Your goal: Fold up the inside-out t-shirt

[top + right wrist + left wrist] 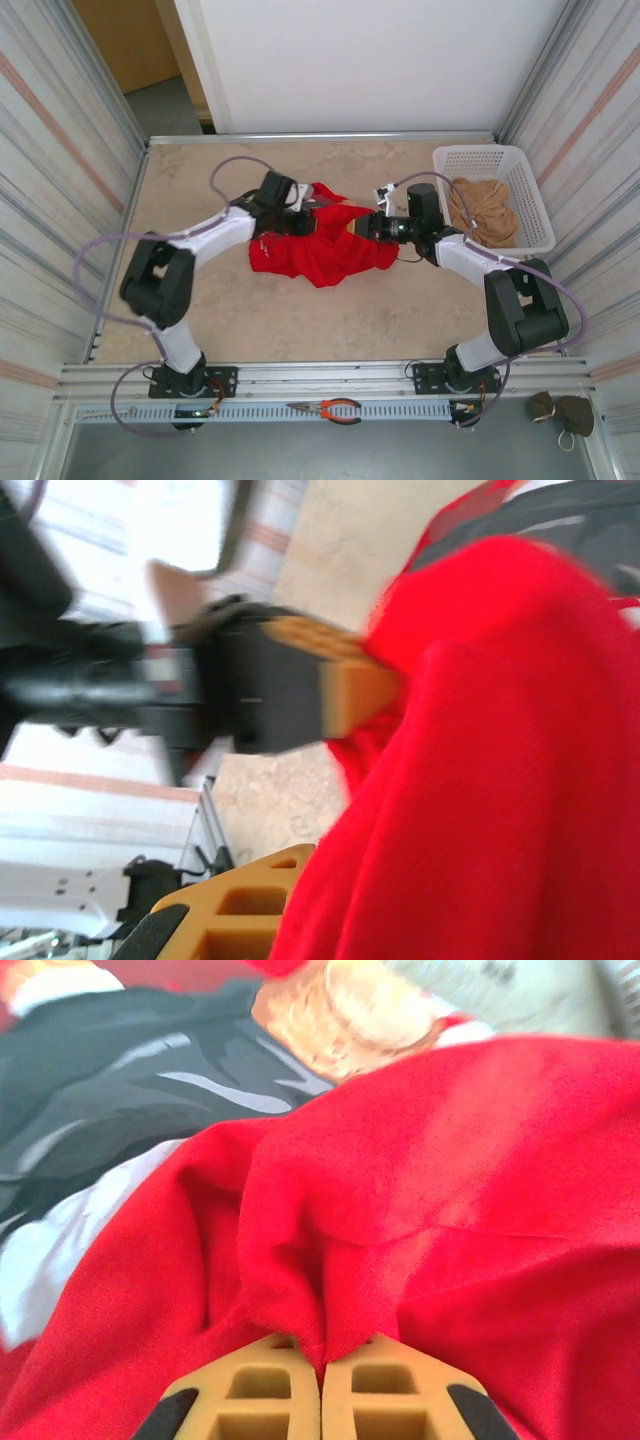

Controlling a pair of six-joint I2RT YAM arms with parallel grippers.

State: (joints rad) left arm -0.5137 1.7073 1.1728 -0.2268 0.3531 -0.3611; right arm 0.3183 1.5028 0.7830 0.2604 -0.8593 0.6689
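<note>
Red cloth of the inside-out t-shirt (325, 255) lies bunched mid-tabletop (300, 330). The left gripper (322, 1385) pinches a fold, and the right gripper (365, 228) is closed on the shirt's edge. The step looks like spreading; next, the right gripper should probably let go and regrasp.

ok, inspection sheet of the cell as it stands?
surface: beige table, no spills seen.
job's things: red t-shirt crumpled mid-table, print partly showing.
clutter: white basket holding tan cloth; pliers on near rail; dark bundle by right base.
grippers: left gripper shut on a shirt fold; right gripper shut on the opposite side.
cables: lavender cables loop off both arms.
surroundings: striped side panels, white wall.
</note>
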